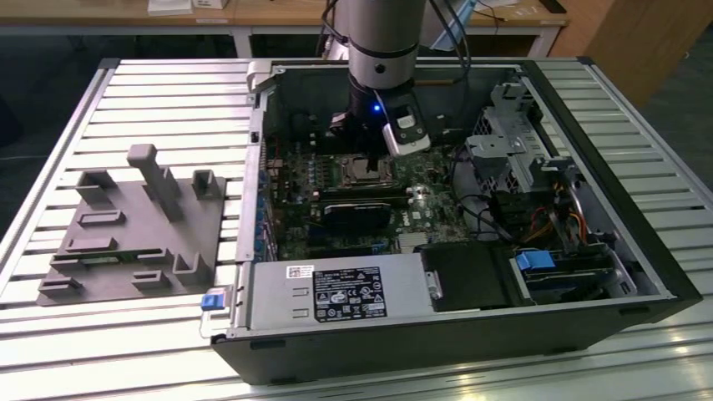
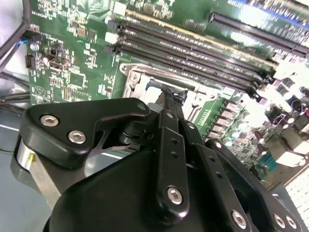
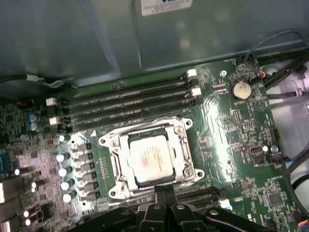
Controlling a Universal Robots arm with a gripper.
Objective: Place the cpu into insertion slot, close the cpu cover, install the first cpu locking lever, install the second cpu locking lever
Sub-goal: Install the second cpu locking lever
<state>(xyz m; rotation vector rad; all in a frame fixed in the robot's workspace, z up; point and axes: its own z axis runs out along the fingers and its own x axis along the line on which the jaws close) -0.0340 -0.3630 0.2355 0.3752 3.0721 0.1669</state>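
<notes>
exterior view high, wrist views near insertion slot (image 3: 150, 157)

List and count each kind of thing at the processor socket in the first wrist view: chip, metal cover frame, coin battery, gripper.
chip: 1
cover frame: 1
coin battery: 1
gripper: 1
Total: 4

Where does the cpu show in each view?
Exterior view: the cpu sits in its socket under the arm.
First wrist view: cpu mid-picture, framed by the cpu cover.
Second wrist view: mostly hidden behind the pincer.
Shared landmark: the memory slots beside the socket.
</notes>
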